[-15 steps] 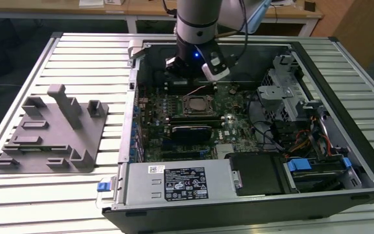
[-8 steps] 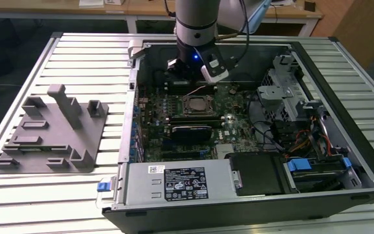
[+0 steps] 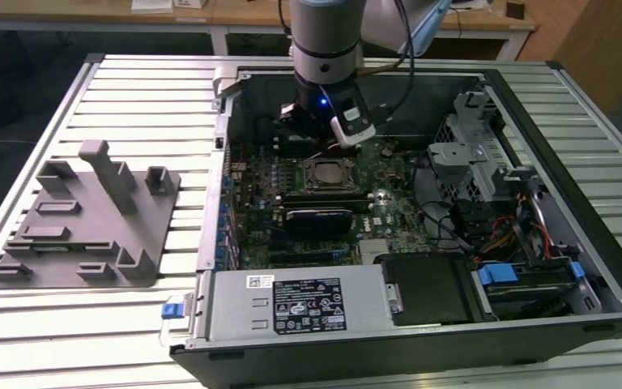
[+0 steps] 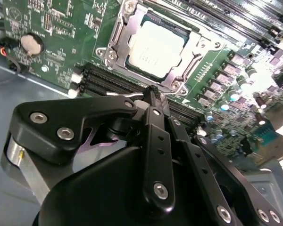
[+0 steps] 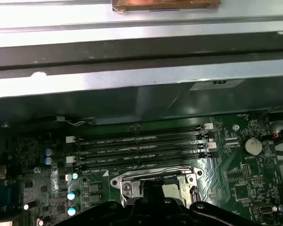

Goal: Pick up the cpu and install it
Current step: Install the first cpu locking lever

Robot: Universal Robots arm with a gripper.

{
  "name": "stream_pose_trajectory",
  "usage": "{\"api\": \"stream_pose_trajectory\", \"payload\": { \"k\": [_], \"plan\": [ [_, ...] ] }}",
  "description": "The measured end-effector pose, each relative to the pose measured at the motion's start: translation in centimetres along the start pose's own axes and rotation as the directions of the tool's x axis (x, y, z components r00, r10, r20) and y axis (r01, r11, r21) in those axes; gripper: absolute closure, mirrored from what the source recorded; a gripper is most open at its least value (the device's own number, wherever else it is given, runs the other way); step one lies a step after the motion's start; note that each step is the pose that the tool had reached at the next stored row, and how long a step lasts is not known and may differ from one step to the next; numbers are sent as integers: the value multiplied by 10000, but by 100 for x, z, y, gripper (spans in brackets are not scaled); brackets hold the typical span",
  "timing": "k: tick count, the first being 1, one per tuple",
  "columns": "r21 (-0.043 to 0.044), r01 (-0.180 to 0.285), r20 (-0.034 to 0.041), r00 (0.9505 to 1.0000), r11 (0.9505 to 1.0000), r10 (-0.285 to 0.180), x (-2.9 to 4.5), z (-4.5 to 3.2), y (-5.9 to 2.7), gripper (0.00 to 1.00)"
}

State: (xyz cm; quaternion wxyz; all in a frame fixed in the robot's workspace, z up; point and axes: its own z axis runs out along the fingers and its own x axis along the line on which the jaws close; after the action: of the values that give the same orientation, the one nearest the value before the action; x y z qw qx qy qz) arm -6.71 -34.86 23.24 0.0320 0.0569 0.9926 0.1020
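Note:
The cpu (image 4: 156,43), a pale silver square chip, lies flat inside the metal socket frame (image 4: 114,44) on the green motherboard (image 3: 398,207). The exterior view shows the cpu (image 3: 325,173) near the middle of the open computer case. My gripper (image 4: 152,94) hangs just above the board beside the socket, over the memory slots, with its black fingers closed together and nothing between them. In the exterior view the gripper (image 3: 313,134) sits just behind the socket. The first wrist view catches a corner of the cpu (image 5: 172,189) past the gripper's black links.
A grey plastic fixture (image 3: 84,219) with upright posts stands on the slatted table at the exterior view's left. Inside the case are the power supply (image 3: 289,304), a glossy black block (image 3: 430,288), a drive cage (image 3: 473,154) and cables. The case wall (image 5: 132,80) rises close behind the memory slots (image 5: 141,148).

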Motion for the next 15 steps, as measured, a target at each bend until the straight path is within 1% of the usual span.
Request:
{"api": "stream_pose_trajectory", "payload": {
  "k": [3,7,11,12,13,15],
  "plan": [
    [-1,-159,105,9998,9999,159,1,26,-5,89],
    [-13,-235,244,9994,9997,235,3,54,-12,89],
    [-36,-224,414,9989,9997,225,4,80,-16,89],
    [-52,-216,450,9987,9998,218,5,86,-18,89],
    [-83,-213,470,9987,9997,216,5,91,-19,89],
    [-166,-210,501,9985,9996,218,5,104,-19,89]
  ]
}}
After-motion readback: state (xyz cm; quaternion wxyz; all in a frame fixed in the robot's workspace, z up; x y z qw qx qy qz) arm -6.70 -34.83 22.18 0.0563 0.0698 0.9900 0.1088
